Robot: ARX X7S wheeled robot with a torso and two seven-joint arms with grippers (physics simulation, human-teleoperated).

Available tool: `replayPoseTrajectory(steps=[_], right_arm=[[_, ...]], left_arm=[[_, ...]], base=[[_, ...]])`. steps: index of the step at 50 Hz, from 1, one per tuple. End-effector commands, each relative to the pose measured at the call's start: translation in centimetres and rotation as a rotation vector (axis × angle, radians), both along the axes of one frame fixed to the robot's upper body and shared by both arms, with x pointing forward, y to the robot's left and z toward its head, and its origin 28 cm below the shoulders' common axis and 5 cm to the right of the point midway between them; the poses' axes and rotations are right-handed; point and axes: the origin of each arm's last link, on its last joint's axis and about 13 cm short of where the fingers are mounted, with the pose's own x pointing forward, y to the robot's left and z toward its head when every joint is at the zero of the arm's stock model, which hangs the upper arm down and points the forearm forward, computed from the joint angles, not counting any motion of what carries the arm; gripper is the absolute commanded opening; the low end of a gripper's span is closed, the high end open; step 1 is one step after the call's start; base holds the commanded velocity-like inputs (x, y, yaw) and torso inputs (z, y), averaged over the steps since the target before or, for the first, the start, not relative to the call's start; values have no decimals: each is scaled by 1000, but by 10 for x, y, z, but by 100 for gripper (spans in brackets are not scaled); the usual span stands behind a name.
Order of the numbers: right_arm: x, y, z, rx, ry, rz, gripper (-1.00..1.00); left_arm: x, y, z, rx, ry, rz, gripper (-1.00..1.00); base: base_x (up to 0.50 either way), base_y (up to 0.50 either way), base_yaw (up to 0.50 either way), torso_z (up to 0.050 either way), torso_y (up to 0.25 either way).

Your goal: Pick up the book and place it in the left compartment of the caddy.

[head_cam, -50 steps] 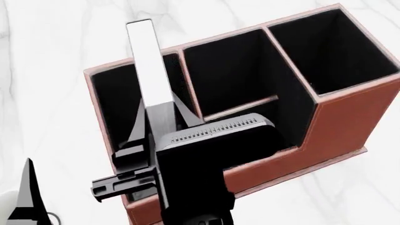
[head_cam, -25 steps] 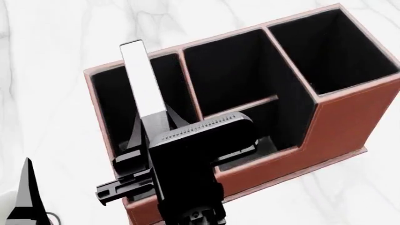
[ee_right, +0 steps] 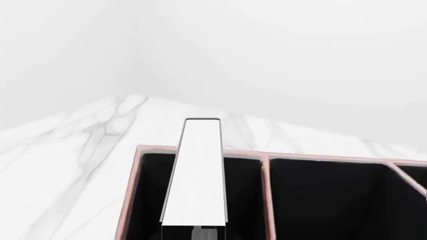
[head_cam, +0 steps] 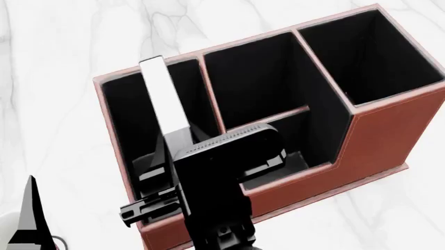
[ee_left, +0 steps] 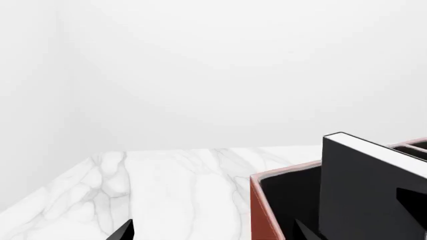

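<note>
The book (head_cam: 163,99) stands upright, white page edge up, with its lower part inside the left compartment (head_cam: 125,120) of the reddish-brown caddy (head_cam: 389,135). My right gripper (head_cam: 179,139) is shut on the book's near end, just above the compartment's front. In the right wrist view the page edge (ee_right: 199,170) runs away from my right gripper (ee_right: 197,235) over the left compartment (ee_right: 147,200). The left wrist view shows the book's black cover (ee_left: 367,190) inside the caddy wall (ee_left: 263,210). My left gripper (head_cam: 28,219) is open and empty, left of the caddy.
The caddy's middle section has a crossbar (head_cam: 268,119), and the tall square section (head_cam: 375,52) is at the right. The caddy stands on a white marble table (head_cam: 56,52). A white wall (ee_left: 213,75) rises behind the table.
My right gripper has lowered the book, and its top edge now sits lower above the left compartment. The left gripper has not moved.
</note>
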Motion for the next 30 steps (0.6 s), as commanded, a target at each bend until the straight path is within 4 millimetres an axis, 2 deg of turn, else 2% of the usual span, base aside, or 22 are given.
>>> replayPoseTrajectory(steps=[1, 30], right_arm=[[7, 2, 6, 4, -60, 66, -100], [19, -4, -15, 64, -22, 94, -100]], left_arm=[[1, 1, 4, -35, -10, -37, 100], [1, 2, 3, -33, -8, -36, 100]], base=[[0, 0, 0, 0, 10], [0, 0, 0, 0, 1]])
